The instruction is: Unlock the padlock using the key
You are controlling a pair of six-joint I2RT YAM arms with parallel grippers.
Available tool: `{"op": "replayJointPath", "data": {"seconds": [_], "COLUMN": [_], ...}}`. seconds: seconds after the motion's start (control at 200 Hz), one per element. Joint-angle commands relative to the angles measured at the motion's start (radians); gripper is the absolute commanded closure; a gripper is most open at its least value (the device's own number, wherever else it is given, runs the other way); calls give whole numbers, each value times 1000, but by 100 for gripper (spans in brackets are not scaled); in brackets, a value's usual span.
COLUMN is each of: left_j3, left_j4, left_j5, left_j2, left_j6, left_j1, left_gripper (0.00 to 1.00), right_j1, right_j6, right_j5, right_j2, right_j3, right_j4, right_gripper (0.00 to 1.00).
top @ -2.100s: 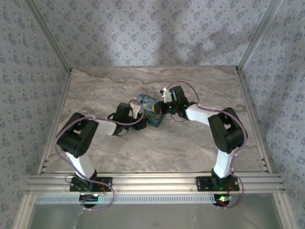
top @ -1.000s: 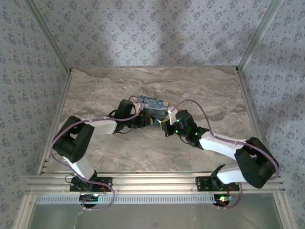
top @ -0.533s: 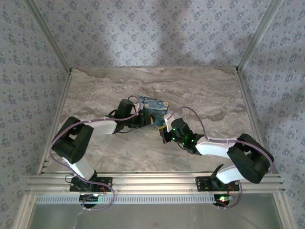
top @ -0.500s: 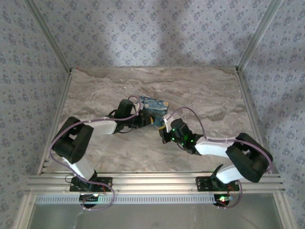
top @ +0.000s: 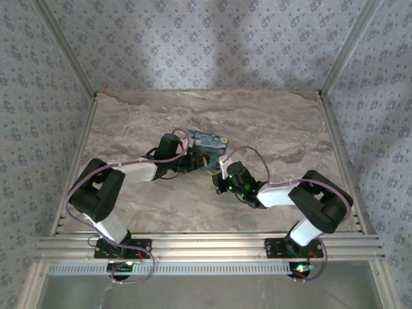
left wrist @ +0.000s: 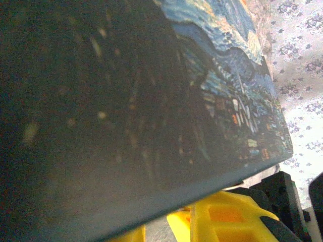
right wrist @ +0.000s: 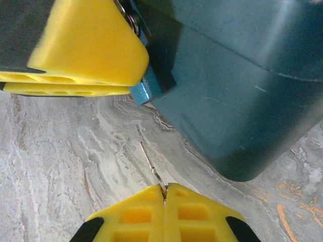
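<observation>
The padlock (right wrist: 151, 88) shows as a small blue corner, hanging at the edge of the dark-blue painted box (top: 207, 145). Its silvery shackle (right wrist: 130, 16) peeks out above. My left gripper (top: 195, 162) seems part open on the padlock, with one yellow finger (right wrist: 86, 45) covering most of it. Low at the box's front corner, my right gripper (right wrist: 164, 189) is shut on the key. The key's thin silvery blade (right wrist: 150, 161) sticks out over the table and points toward the padlock, a short way from it. Its head is hidden between the fingers.
The box wall (right wrist: 237, 101) stands close to the right of the key blade. In the left wrist view the box lid (left wrist: 151, 101) sits right against the camera. Bare marble table (top: 148, 206) lies around both arms, with metal rails along its edges.
My right arm has swung from the far side of the box round to its near side and dropped low toward the padlock. The box has turned slightly. The left arm has risen and turned a little.
</observation>
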Motion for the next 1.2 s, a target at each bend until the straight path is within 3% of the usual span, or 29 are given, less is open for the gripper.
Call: {"op": "replayJointPath", "data": {"seconds": [0.0, 1.194], "left_j3": [4, 3], "left_j4": [22, 28], "left_j5": [18, 20], "left_j2": [-42, -38], "left_j6": [-9, -11], "left_j1": [-7, -9], "left_gripper": [77, 77], "right_j1": [5, -17], "right_j6": [26, 42], "right_j5": [30, 50], "right_j2": [8, 41], "right_j3": [11, 35], "right_j4": [54, 96], "right_gripper": [100, 100]}}
